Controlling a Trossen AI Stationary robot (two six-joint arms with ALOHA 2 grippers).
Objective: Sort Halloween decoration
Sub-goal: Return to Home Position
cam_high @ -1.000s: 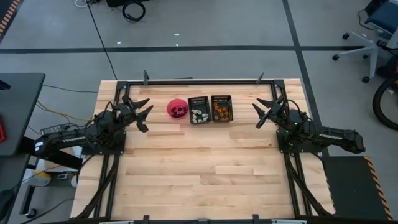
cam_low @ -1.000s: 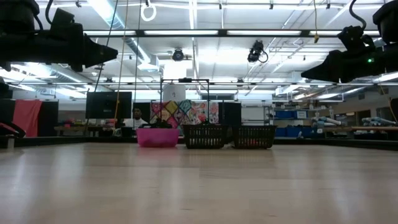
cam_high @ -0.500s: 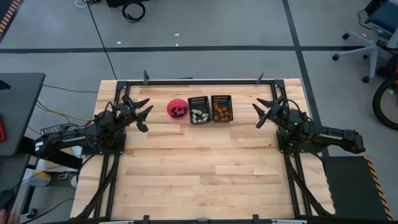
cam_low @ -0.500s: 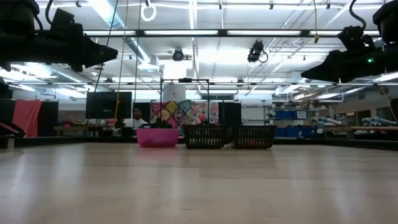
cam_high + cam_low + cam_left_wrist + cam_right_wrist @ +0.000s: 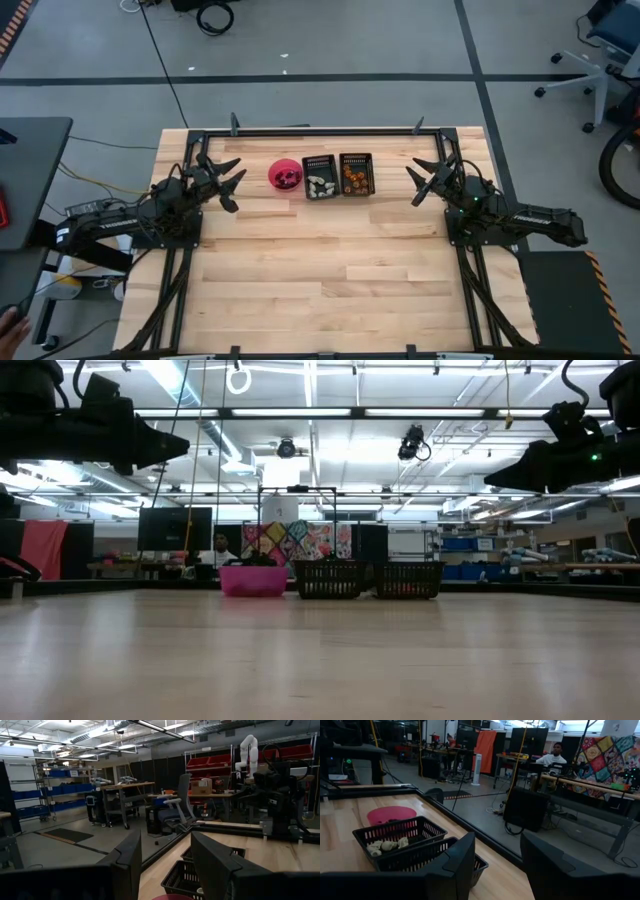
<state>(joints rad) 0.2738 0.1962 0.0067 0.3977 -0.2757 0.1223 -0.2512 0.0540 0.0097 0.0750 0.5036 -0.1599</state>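
A pink round bowl [image 5: 286, 175] at the table's far middle holds dark pieces. Beside it on its right stand two black trays: one [image 5: 320, 176] holds pale greenish-white pieces [image 5: 320, 185], the other [image 5: 356, 173] holds orange pieces [image 5: 353, 178]. The pale pieces also show in the right wrist view [image 5: 385, 845]. My left gripper [image 5: 228, 180] hangs open and empty left of the bowl, above the table. My right gripper [image 5: 424, 177] hangs open and empty right of the trays.
A black frame [image 5: 320, 131] runs along the table's far edge and down both sides. Bare wood [image 5: 320, 270] fills the near half of the table. A person [image 5: 553, 755] sits at a bench in the room beyond the table.
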